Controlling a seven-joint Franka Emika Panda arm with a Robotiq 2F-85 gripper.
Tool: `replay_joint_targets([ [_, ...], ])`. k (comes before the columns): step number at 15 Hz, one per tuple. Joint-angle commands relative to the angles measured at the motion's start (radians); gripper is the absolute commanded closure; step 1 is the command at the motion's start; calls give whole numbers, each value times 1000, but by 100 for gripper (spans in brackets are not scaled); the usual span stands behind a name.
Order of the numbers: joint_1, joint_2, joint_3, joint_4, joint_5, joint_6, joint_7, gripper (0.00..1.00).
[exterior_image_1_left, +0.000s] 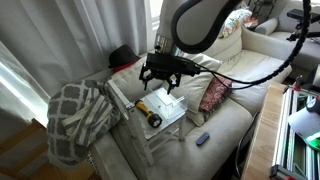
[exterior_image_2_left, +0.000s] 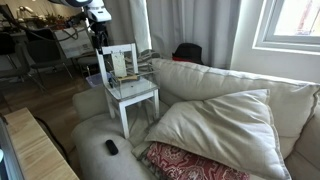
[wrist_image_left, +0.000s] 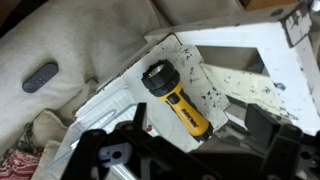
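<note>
A yellow and black flashlight (wrist_image_left: 175, 98) lies on the seat of a small white chair (wrist_image_left: 240, 50) that stands on a cream sofa. In an exterior view the flashlight (exterior_image_1_left: 148, 111) lies on the chair (exterior_image_1_left: 172, 108) just below and in front of my gripper (exterior_image_1_left: 163, 78). My gripper (wrist_image_left: 200, 135) hovers above the flashlight's tail end, open and empty, with a finger on either side and not touching it. In an exterior view the chair (exterior_image_2_left: 131, 92) shows with the arm (exterior_image_2_left: 98, 30) behind it; the flashlight is not clear there.
A small dark remote (exterior_image_1_left: 203, 139) lies on the sofa cushion and also shows in the wrist view (wrist_image_left: 40, 77). A red patterned pillow (exterior_image_1_left: 213, 95) and a grey checked blanket (exterior_image_1_left: 80, 115) flank the chair. A big cream cushion (exterior_image_2_left: 220, 125) and curtains stand nearby.
</note>
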Motion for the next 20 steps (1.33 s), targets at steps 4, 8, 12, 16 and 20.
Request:
replay_joint_targets([
  [4, 17, 105, -2, 82, 46, -4, -203, 0],
  [8, 11, 161, -1, 132, 67, -1, -259, 0],
  [12, 34, 209, -18, 150, 54, 22, -229, 0],
  [16, 61, 276, -28, 156, 109, 155, -124, 0],
  [20, 117, 339, -53, 160, 102, 265, -27, 0],
])
